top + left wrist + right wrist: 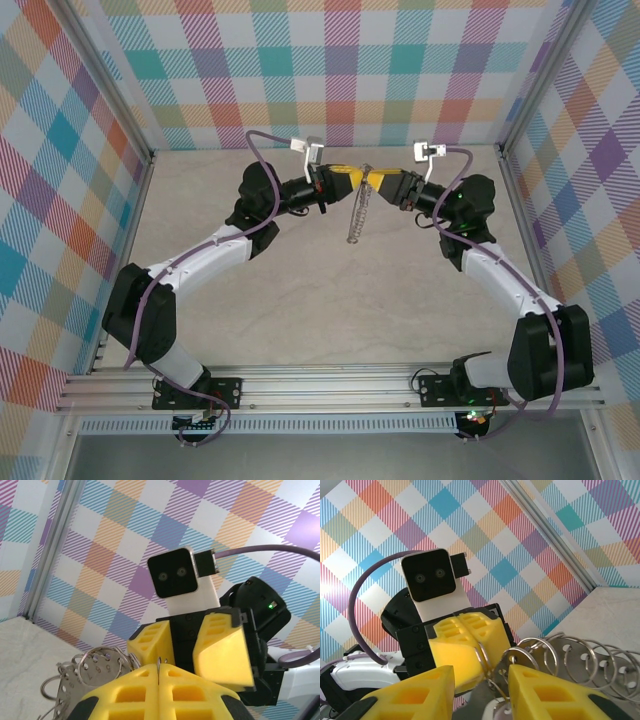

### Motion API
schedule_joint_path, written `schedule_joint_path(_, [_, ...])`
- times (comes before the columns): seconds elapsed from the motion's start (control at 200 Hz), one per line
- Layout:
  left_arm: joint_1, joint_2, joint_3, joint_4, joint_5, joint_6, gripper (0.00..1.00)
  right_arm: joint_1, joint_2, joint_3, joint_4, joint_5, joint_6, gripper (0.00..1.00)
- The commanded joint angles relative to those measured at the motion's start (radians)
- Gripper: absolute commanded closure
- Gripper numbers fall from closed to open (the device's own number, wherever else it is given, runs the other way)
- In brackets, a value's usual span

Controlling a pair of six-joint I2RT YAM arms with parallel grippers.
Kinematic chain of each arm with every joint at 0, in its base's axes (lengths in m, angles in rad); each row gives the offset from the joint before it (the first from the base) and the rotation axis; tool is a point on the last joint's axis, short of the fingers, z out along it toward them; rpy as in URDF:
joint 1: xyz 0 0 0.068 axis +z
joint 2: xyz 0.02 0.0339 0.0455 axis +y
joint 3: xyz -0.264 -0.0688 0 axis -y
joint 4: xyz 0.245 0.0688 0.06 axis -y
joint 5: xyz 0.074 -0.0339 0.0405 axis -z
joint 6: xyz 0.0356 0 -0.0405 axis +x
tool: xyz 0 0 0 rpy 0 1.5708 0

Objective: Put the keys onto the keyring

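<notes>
The keyring (356, 215), a grey metal piece edged with many wire loops, hangs in mid-air between my two grippers. My left gripper (352, 177) (160, 667) is shut on one thin wire loop of it; the ring's numbered plate (85, 677) sticks out to the left of the fingers. My right gripper (385, 182) (482, 695) faces it, open, with its fingers either side of a loop of the keyring (580, 662). A pale rounded piece (498, 711) hangs on a loop low between the right fingers; I cannot tell whether it is the keys.
The beige tabletop (300, 290) lies below the hanging ring. Checked cloth walls (340, 70) and aluminium corner posts (515, 190) close in the workspace on three sides. Both wrist cameras face each other at close range.
</notes>
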Motion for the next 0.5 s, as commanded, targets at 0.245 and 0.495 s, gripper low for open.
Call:
schedule_joint_path(0.245, [0.009,-0.005,0.047,0.085,0.015,-0.026,1.0,0.005,0.031,-0.012,0.116,-0.018,0.043,0.68])
schedule_joint_path(0.495, [0.009,0.003,0.048,0.084,0.012,-0.029,1.0,0.01,0.041,-0.004,0.124,-0.03,0.049,0.72])
